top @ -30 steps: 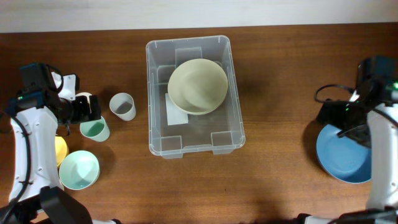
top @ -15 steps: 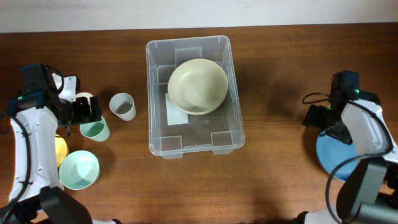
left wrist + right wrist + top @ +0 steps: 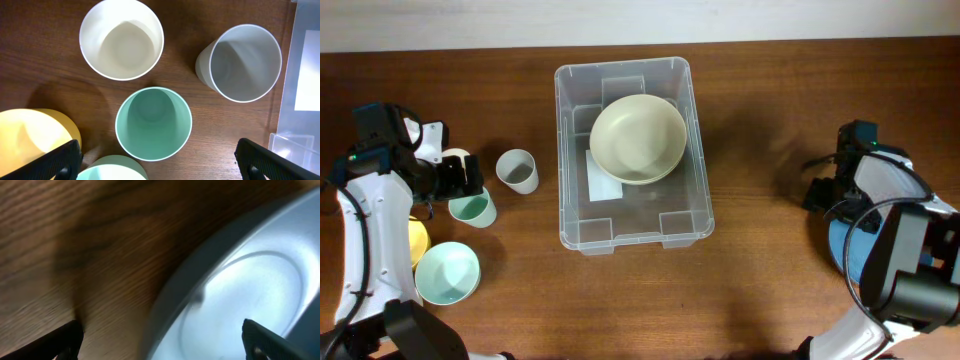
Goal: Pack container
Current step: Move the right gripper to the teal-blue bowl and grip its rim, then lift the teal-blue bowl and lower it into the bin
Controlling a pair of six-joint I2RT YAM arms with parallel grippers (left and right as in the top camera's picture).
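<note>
Overhead, I'm seeing the container [image 3: 561, 170] sitting at the middle of the counter [image 3: 760, 100], with its long sides running up and down the view. It is showing as a clear rectangular bin with a rolled rim and moulded recesses in its floor, the wood reading straight through the plastic. A cream bowl [image 3: 638, 138] is resting open side up inside it, toward the far end, and is partly covering a white label [image 3: 602, 182] on the bin's floor. To its left a grey cup [image 3: 518, 171] is standing near the bin wall but apart from it. Beyond that a white cup [image 3: 121, 39], a teal cup [image 3: 154, 123], a yellow bowl [image 3: 35, 135] and a mint bowl [image 3: 447, 273] are clustering together, all open side up. My left hand [image 3: 157, 152] is hovering over the teal cup, fingers spread wide and gripping nothing. At the right edge a blue bowl [image 3: 250, 295] is lying largely under the arm. My right hand [image 3: 161, 330] is hanging over its rim, also spread wide and holding nothing.
</note>
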